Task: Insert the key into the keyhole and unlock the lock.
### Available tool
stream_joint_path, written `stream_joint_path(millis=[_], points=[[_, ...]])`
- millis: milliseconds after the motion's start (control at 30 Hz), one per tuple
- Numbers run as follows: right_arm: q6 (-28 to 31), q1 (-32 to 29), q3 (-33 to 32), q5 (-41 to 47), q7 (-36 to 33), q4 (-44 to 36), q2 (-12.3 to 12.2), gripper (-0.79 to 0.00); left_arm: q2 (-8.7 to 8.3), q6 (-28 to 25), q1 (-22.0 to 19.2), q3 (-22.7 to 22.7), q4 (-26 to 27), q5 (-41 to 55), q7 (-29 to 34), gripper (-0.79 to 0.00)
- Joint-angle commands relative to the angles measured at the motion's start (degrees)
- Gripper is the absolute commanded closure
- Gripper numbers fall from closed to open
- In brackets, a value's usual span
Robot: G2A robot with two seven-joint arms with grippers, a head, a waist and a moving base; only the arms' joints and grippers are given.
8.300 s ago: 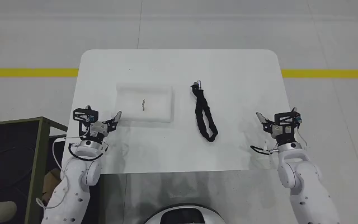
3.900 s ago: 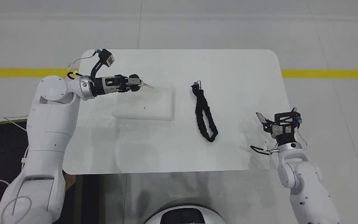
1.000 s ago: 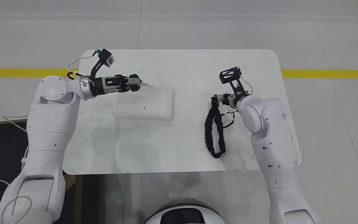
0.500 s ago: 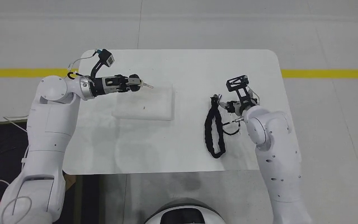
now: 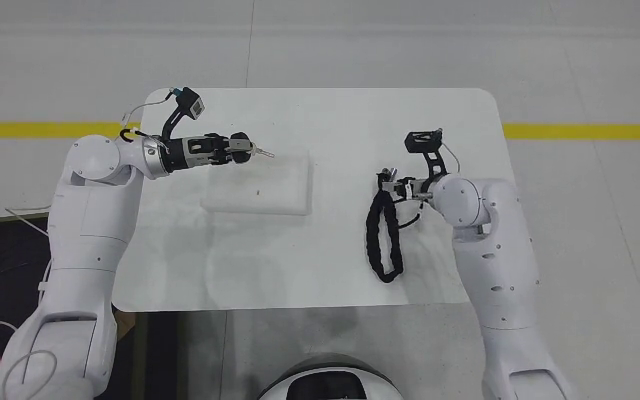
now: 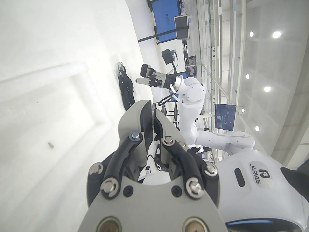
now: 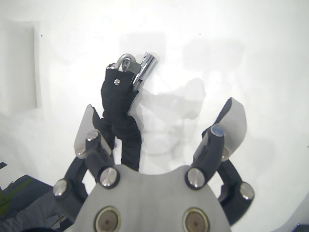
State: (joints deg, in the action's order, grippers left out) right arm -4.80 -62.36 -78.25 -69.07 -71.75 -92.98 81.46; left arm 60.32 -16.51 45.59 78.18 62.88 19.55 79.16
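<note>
Left gripper is clamped right down, pads squeezed together on the key, a thin silver sliver poking out past the tips! It hangs above the 12 o'clock rim of the white tray, out toward 10 o'clock on the table. A tiny dark speck sits on the tray floor.

Over to the right gripper: wide open, fingers splayed, nothing in its grasp. It hovers low, just off table centre toward 3 o'clock, right over the chain lock. The lock's black fabric sleeve lies flat on the table, running from 12 o'clock down to 6. It passes between the open fingers, hard up against one of them, the other well clear over bare table. At the 12 o'clock end, just beyond the fingertips, lies the shiny lock cylinder, beside a steel ring coming out of the sleeve.

Key and cylinder are well apart, the key off at 9 o'clock from the lock.
</note>
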Motion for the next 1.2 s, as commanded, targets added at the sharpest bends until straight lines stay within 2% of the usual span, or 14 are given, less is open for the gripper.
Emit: stream_joint_path(millis=[0, 33, 67, 200, 267, 333, 367, 433, 500, 767, 1033, 1167], points=[[-0.1, 0.3, 0.9, -0.4, -0.5, 0.4, 0.1, -0.637, 0.00, 0.0, 0.0, 0.0, 0.0, 0.0, 0.0, 0.000], [0.1, 0.5, 1.3, -0.5, -0.9, 0.7, 0.1, -0.551, 0.00, 0.0, 0.0, 0.0, 0.0, 0.0, 0.0, 0.000], [0.1, 0.7, 1.4, -0.6, -1.0, 1.0, 0.1, -0.363, 0.00, 0.0, 0.0, 0.0, 0.0, 0.0, 0.0, 0.000], [-1.7, 1.4, 0.9, -1.3, 0.6, 1.9, 0.2, -0.326, 0.00, 0.0, 0.0, 0.0, 0.0, 0.0, 0.0, 0.000], [-2.3, 1.4, 0.7, -1.7, 1.8, 2.0, 0.2, -0.357, 0.00, 0.0, 0.0, 0.0, 0.0, 0.0, 0.0, 0.000], [-4.9, 1.6, 1.0, -6.0, 3.1, 2.7, 0.1, -0.357, 0.00, 0.0, 0.0, 0.0, 0.0, 0.0, 0.0, 0.000], [-4.5, 1.6, 1.8, -5.5, 2.6, 3.1, 0.2, -0.317, 0.00, 0.0, 0.0, 0.0, 0.0, 0.0, 0.0, 0.000], [-3.1, 2.2, 2.6, -2.8, 0.9, 4.2, 0.5, -0.317, 0.00, 0.0, 0.0, 0.0, 0.0, 0.0, 0.0, 0.000], [-2.2, 2.6, 3.6, -3.8, 1.1, 4.6, 0.6, -0.348, 0.00, 0.0, 0.0, 0.0, 0.0, 0.0, 0.0, 0.000], [-1.3, 3.5, 6.3, -1.5, -0.4, 5.2, 1.5, -0.369, 0.00, 0.0, 0.0, 0.0, 0.0, 0.0, 0.0, 0.000], [-1.1, 4.5, 8.4, -0.4, -0.5, 6.7, 2.6, -0.376, 0.00, 0.0, 0.0, 0.0, 0.0, 0.0, 0.0, 0.000], [-0.7, 5.1, 9.8, -1.0, 0.4, 8.6, 3.3, -0.354, 0.00, 0.0, 0.0, 0.0, 0.0, 0.0, 0.0, 0.000]])
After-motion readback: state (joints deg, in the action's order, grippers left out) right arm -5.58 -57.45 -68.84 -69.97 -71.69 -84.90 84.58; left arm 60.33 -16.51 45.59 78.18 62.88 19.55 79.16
